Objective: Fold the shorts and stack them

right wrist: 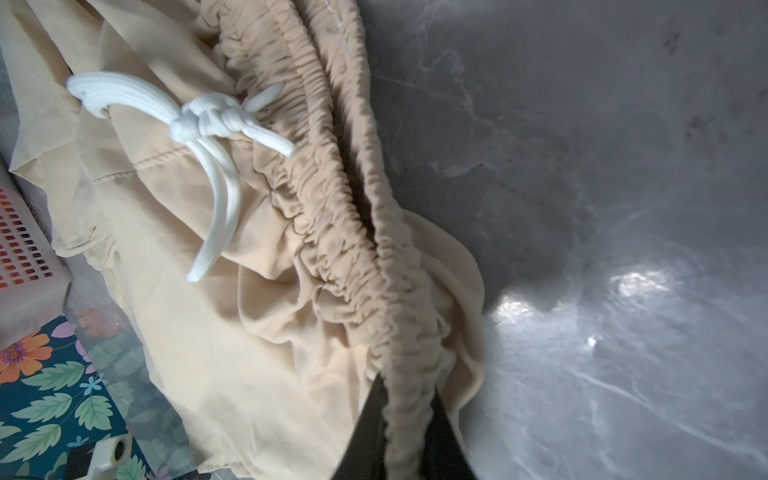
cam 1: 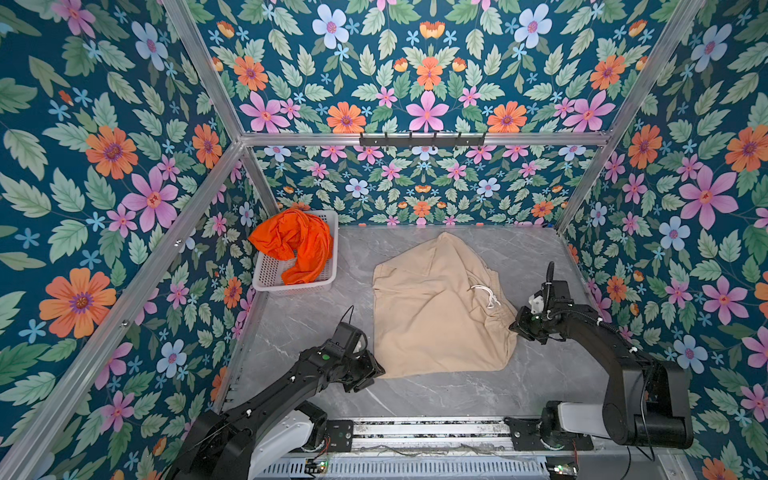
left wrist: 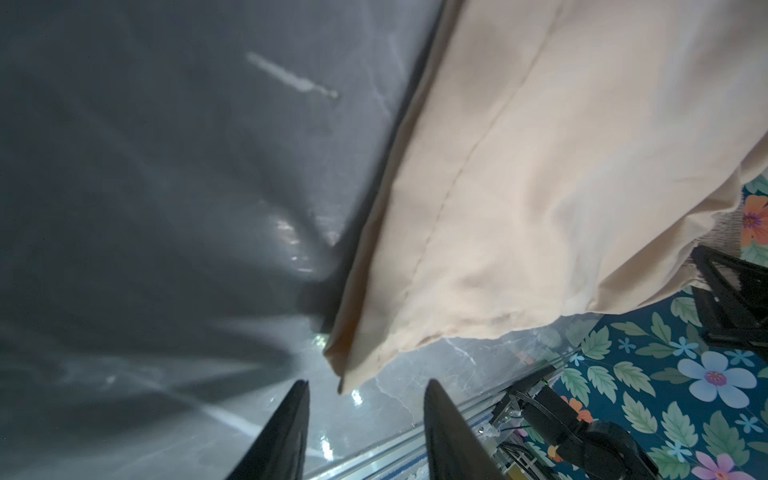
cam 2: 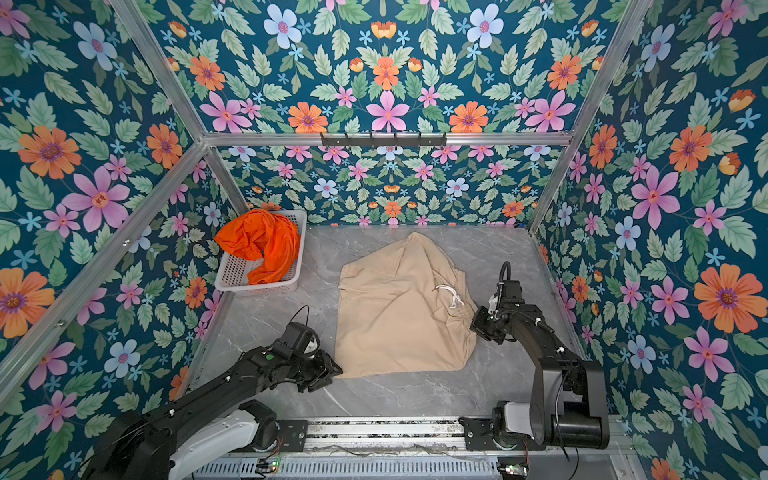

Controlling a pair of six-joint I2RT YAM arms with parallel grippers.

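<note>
You're working with the beige shorts, which are lying rumpled at the centre of the table. Your right gripper is clamping their gathered waistband at their 4 o'clock edge. Your left gripper is hovering, jaws apart, at the 7 o'clock hem corner, gripping nothing. Lifting now risks dragging one side and bunching the cloth, and that thin pinch could slip. The orange shorts are sitting in the basket at 10 o'clock.
</note>
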